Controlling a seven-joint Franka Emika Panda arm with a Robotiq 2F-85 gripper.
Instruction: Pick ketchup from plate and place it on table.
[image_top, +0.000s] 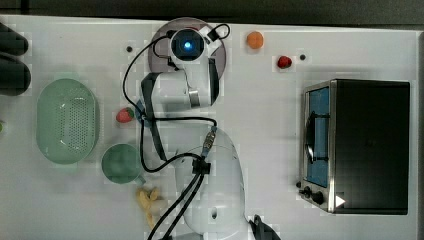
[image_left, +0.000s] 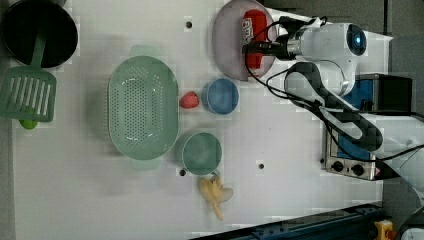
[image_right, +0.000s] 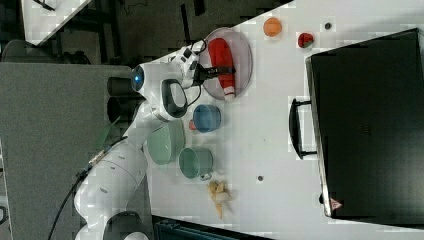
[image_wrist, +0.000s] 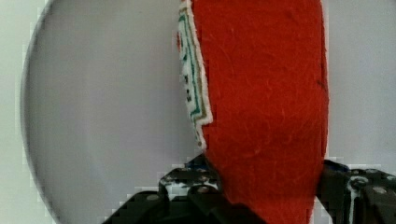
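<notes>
Red and fuzzy-surfaced, the ketchup (image_wrist: 266, 107) lies flat on the plate (image_left: 227, 45), its white label (image_wrist: 191, 84) along one side. The gripper (image_left: 254, 48) reaches over the plate with a finger on each side of the bottle's body, closed against it. In the left view, the plate sits at the far edge of the table (image_left: 280, 130), with a small blue dish (image_left: 220, 96) just beside it, a strawberry (image_left: 189, 100) next to that, and a green perforated basket (image_left: 143, 107) farther toward the left view's left.

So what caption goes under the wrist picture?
Gripper fingers on either side of the red ketchup lying on the plate.
</notes>
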